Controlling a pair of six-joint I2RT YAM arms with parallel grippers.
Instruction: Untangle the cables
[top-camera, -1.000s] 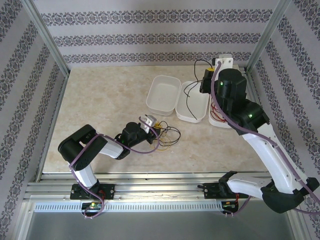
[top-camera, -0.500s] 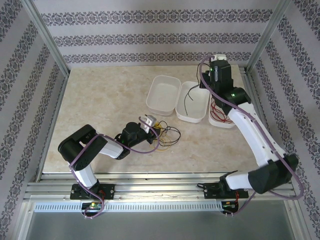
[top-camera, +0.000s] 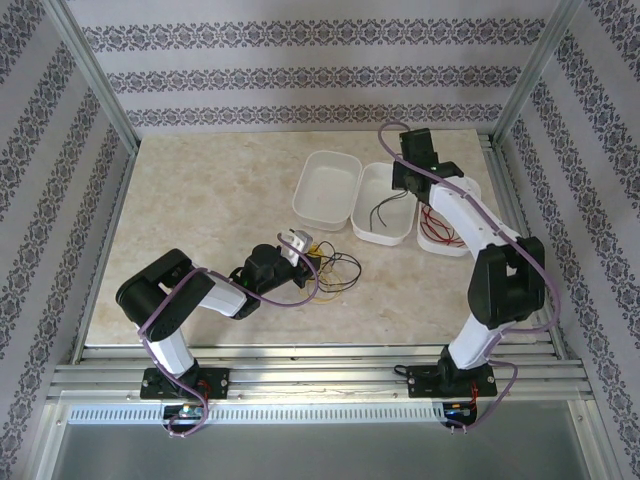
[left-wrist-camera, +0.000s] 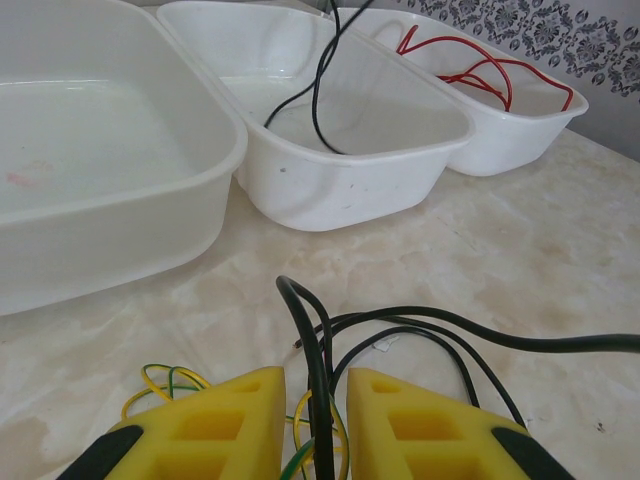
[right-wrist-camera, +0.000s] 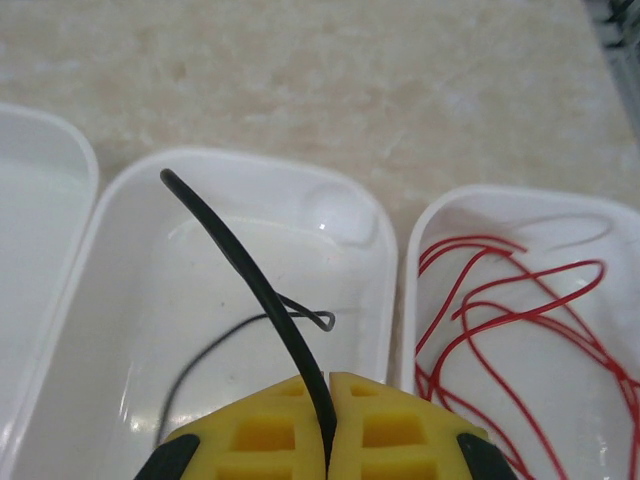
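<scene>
Overhead, my right tool hangs above the middle tub toward the desk's far right corner. A black wire drops from it into that tub. The red wire lies in the right tub, and the left tub holds nothing I can see. The remaining tangle sits mid-desk, nearer the front edge, right at my left tool. From the left wrist, the yellow pads stand narrowly apart with a dark wire and a yellow wire threaded through the gap. I cannot tell whether they are actually clamped. From the right wrist, the pads are pressed together, pinching the black wire, whose free end arcs up over the middle tub's floor. I judge I am at the drop-off for the black wire. Next I should part the right tool so the wire falls wholly inside the rim. Then I should bring it to the tangle and pick one strand while the left side steadies the rest.
</scene>
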